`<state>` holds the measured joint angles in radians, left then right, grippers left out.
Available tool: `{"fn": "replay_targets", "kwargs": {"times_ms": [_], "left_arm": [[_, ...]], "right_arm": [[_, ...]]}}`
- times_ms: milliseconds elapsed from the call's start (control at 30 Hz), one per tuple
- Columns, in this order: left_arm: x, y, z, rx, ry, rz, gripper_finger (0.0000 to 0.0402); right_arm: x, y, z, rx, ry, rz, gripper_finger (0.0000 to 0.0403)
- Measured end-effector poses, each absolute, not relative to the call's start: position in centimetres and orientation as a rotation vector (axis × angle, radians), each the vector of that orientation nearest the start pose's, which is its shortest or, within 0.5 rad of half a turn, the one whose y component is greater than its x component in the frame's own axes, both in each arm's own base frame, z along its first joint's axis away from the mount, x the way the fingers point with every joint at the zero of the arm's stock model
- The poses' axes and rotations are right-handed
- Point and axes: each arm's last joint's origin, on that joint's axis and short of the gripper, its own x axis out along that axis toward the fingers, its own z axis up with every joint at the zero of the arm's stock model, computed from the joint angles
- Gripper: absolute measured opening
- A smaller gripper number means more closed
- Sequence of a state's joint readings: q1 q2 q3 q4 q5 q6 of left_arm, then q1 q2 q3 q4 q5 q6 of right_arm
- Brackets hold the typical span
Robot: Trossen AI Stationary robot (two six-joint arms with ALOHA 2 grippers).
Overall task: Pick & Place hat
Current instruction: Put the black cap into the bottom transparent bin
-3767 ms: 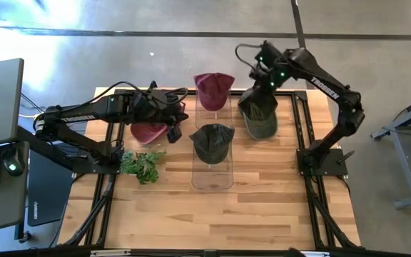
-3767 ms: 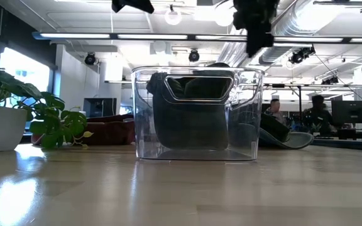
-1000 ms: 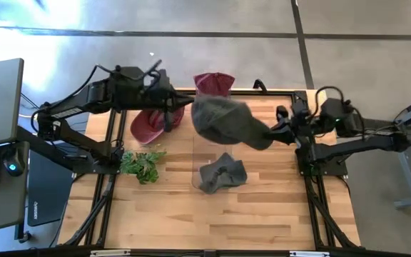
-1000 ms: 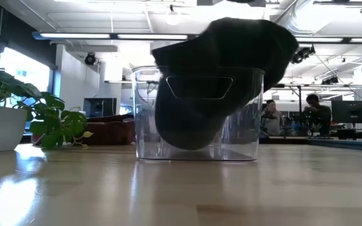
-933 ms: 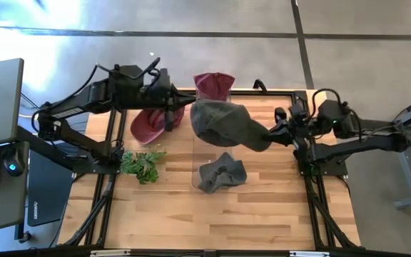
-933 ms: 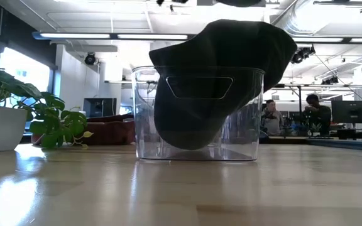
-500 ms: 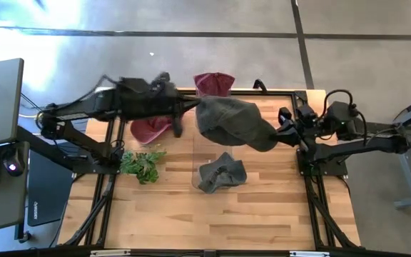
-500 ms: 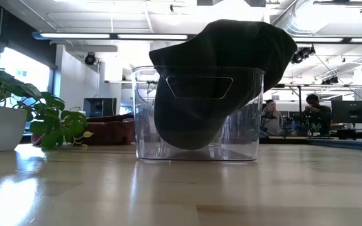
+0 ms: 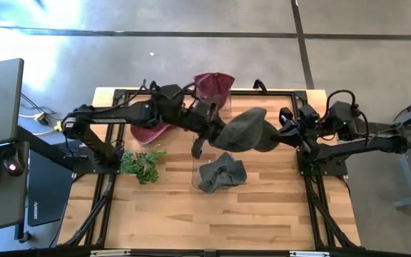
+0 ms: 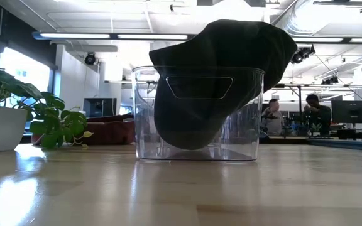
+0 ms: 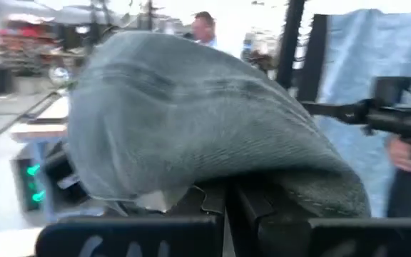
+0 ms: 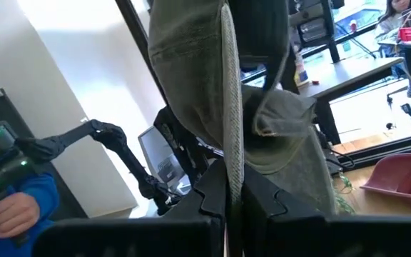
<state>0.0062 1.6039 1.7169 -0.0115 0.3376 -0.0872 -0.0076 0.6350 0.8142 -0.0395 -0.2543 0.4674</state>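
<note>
An olive-green hat (image 9: 247, 128) hangs in the air over the far half of a clear bin (image 9: 195, 160). My right gripper (image 9: 282, 135) is shut on its right side. My left gripper (image 9: 218, 134), reaching level from the table's left, is shut with its fingers against the hat's left side. In the left wrist view the hat (image 11: 191, 121) fills the picture above the shut fingers. A dark grey hat (image 9: 222, 173) sits tilted in the bin, sticking out above its rim. In the low view the dark grey hat (image 10: 231, 44) shows above the bin (image 10: 250, 125). My left gripper pushes its shut fingers (image 11: 228, 207) level from the table's left into the hat's left side (image 11: 191, 178). The cloth bulges over and around the fingers. I cannot tell whether any cloth is caught between them. My right gripper pinches a stitched edge of the hat (image 12: 228, 153) between its two fingers, coming level from the table's right. The edge runs along the gap between the fingers. The hat is lifted clear above the bin.
A maroon hat (image 9: 214, 86) sits at the table's far edge and a red hat (image 9: 148, 130) lies under my left arm. A small green plant (image 9: 141, 163) stands at the left. The near half of the wooden table (image 9: 212, 221) is bare.
My left gripper has swung from beside the red hat toward the table's right, tipped up to level, and met the olive hat, staying shut. The hat's left side has been pushed in, so it looks narrower. My right gripper has shut, risen, moved across and tipped up to level.
</note>
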Motion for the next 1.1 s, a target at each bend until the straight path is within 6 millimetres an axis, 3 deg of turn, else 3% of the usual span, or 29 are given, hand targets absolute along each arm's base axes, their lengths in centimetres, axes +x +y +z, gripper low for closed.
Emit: {"fn": "replay_targets", "kwargs": {"times_ms": [267,367,567,633,733,867,933,1100], "left_arm": [[35.1,1.0,47.1,-0.169,-0.074,-0.712,0.0000],[34.2,2.0,47.5,-0.195,-0.049,-0.747,0.0000],[31.8,5.4,47.4,-0.121,0.044,-0.508,0.0000],[30.1,6.3,47.6,-0.078,0.080,-0.387,0.0000],[28.5,6.8,48.7,0.032,0.061,-0.251,0.0005],[26.2,6.1,50.4,0.085,0.068,-0.243,0.0044],[25.6,4.9,51.3,0.059,0.045,-0.302,0.0079],[25.8,3.1,50.9,-0.111,0.125,-0.391,0.0186]], "right_arm": [[13.3,1.0,37.6,0.446,-0.080,0.273,0.0013],[13.3,1.0,37.6,0.428,-0.085,0.259,0.0014],[13.3,0.9,37.5,0.426,-0.084,0.223,0.0007],[13.5,0.9,37.5,0.426,-0.081,0.219,0.0012],[13.6,0.9,37.4,0.428,-0.074,0.211,0.0012],[13.9,0.9,37.2,0.429,-0.054,0.207,0.0005],[14.0,0.9,37.1,0.430,-0.048,0.205,0.0008],[14.5,0.9,36.9,0.431,-0.037,0.177,0.0014]]}}
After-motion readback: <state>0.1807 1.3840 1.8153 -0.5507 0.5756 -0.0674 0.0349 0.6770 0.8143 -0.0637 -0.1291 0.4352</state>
